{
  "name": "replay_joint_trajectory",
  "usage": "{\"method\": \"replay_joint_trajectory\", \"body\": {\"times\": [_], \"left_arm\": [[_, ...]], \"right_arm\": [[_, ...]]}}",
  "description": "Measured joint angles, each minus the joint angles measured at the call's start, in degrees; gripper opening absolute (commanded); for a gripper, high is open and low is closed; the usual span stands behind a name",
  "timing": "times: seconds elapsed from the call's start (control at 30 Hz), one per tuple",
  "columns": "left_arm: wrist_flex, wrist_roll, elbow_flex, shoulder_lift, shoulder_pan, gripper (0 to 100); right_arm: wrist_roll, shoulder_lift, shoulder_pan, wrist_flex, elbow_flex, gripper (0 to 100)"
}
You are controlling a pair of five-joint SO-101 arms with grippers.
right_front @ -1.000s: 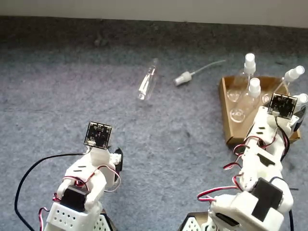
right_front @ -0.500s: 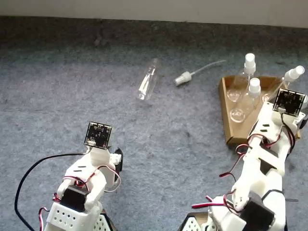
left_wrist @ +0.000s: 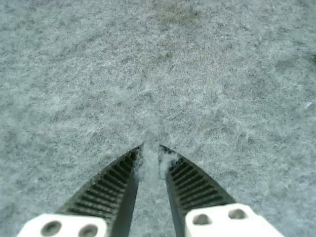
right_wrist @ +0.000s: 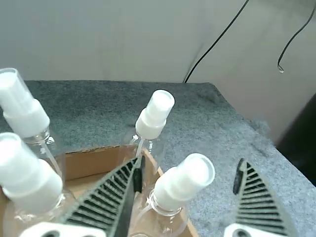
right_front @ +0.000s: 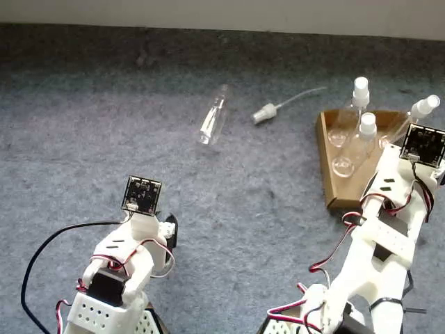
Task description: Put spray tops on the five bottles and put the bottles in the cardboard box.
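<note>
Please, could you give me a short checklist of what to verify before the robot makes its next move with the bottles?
1. Right gripper open: ok; its fingers stand apart on either side of a capped bottle.
2. That bottle is inside the cardboard box: ok.
3. Fifth bottle has its top: not ok; it lies bare on the table.
4. Loose spray top is free to pick: ok; it lies beside the fifth bottle, not touching it.
5. Left gripper empty: ok; shut, holding nothing.
6. Boxed bottles stand firmly: cannot tell.
</note>
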Motion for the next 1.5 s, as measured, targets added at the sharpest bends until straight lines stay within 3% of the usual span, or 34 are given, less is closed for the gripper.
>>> {"method": "replay_joint_trajectory", "body": {"times": [0.33, 0.67, 1.1, 1.5], "left_arm": [[0.0, 0.0, 0.0, 0.0, 0.0, 1], [0.0, 0.0, 0.0, 0.0, 0.0, 1], [0.0, 0.0, 0.0, 0.0, 0.0, 1], [0.0, 0.0, 0.0, 0.0, -2.3, 1]], "right_arm": [[0.0, -9.3, 0.0, 3.6, 0.1, 25.6], [-5.9, -20.7, -0.8, 21.7, 0.1, 25.6], [-7.1, -35.2, -13.6, 40.4, -0.6, 25.6], [-18.7, -29.5, -24.7, 60.6, -20.1, 25.6]]}}
